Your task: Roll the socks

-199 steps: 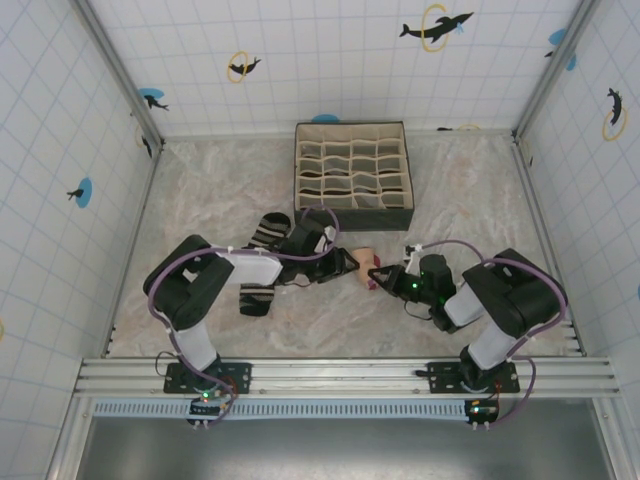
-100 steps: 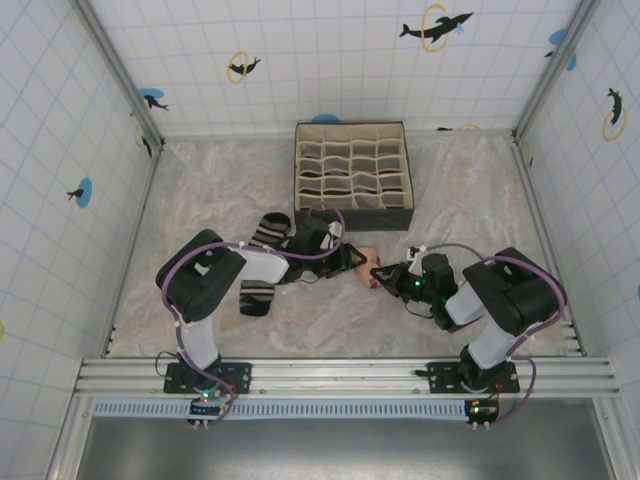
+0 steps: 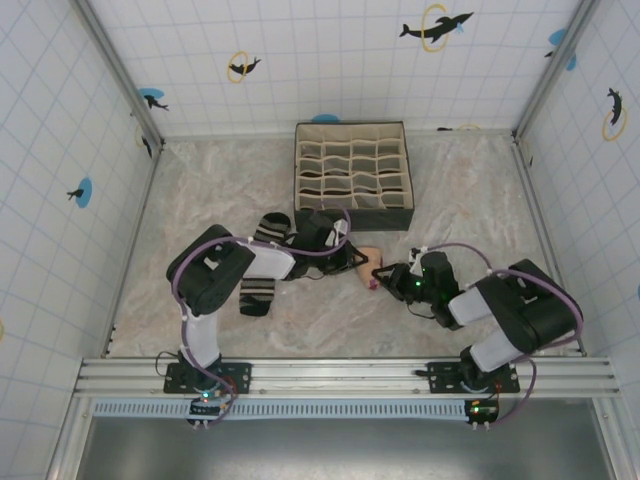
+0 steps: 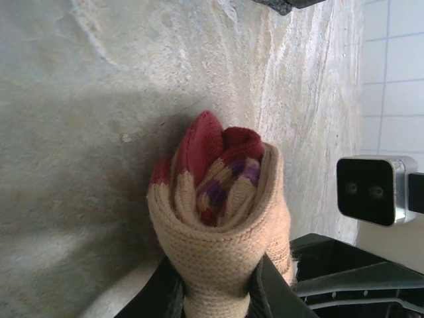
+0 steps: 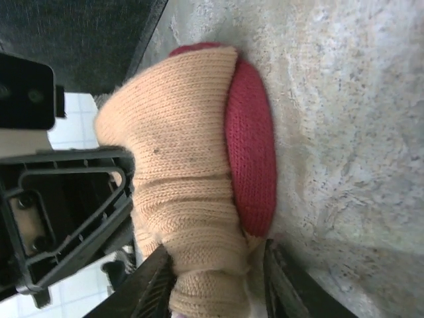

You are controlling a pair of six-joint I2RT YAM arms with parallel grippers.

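**Top external view.** The peach sock [image 3: 368,257] lies as a compact roll on the marbled counter [image 3: 200,190], in front of the near right corner of the compartmented organiser box [image 3: 353,175]. The left gripper [image 3: 352,260] meets the roll from the left and the right gripper [image 3: 383,272] from the right, so that the roll sits between the two. Black sock [image 3: 257,297] fabric with pale stripes shows on both sides of the left forearm, well apart from either set of jaws. Whether this is one piece or two cannot be told.

**Left wrist view.** The roll stands end-on, showing a peach outer layer wrapped over a dark red toe [image 4: 202,142] and a core of red, white and purplish stripes. The near end of the roll is seated in the left gripper [image 4: 213,297]. Its dark fingers [image 4: 162,298] press against both flanks, so the jaws are closed on the peach sock. The far end rests on the counter. The right gripper's housing lies just beyond the roll, at lower right.

**Right wrist view.** The same roll is seen side-on, with the red toe band along its counter side. The right gripper [image 5: 215,285] straddles the near end. One finger [image 5: 156,281] lies against the peach knit; the other, on the red side, stands just beside it with a slight gap. The jaws are thus parted and not clamping. The left gripper's black frame abuts the roll at left.
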